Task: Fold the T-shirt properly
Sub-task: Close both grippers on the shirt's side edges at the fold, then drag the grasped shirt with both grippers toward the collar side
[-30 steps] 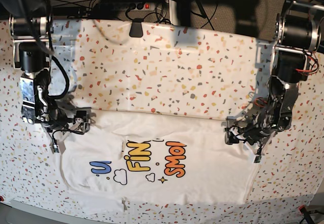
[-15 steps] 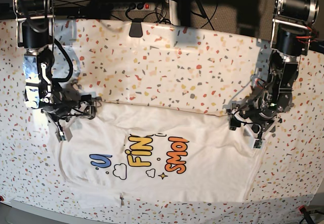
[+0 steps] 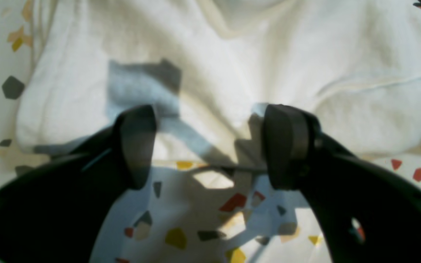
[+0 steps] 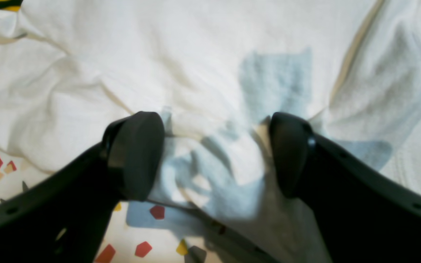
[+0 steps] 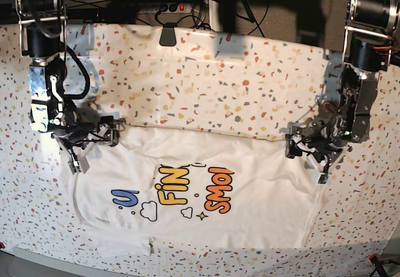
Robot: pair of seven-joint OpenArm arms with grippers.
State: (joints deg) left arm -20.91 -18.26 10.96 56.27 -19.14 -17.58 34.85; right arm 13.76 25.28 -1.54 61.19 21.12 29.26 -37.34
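Note:
The white T-shirt (image 5: 262,208) lies flat on the near half of the table, its print (image 5: 187,189) facing up and partly showing "FIN" and "SMOl". Its far edge runs straight between my two grippers. My left gripper (image 5: 306,160) is at the shirt's far right corner. In the left wrist view it (image 3: 210,146) is open, jaws wide apart over the shirt's (image 3: 232,54) edge. My right gripper (image 5: 94,144) is at the far left corner. In the right wrist view it (image 4: 214,153) is open, with loose shirt fabric (image 4: 159,54) between the jaws.
The speckled white table cover (image 5: 219,83) spreads behind the shirt. A black clamp (image 5: 167,36) sits at the table's back edge, with a power strip and cables (image 5: 165,7) behind it. The table's front edge runs just below the shirt's hem.
Both grippers have moved toward the back of the table. The shirt's far edge has shifted back with them and lies straighter.

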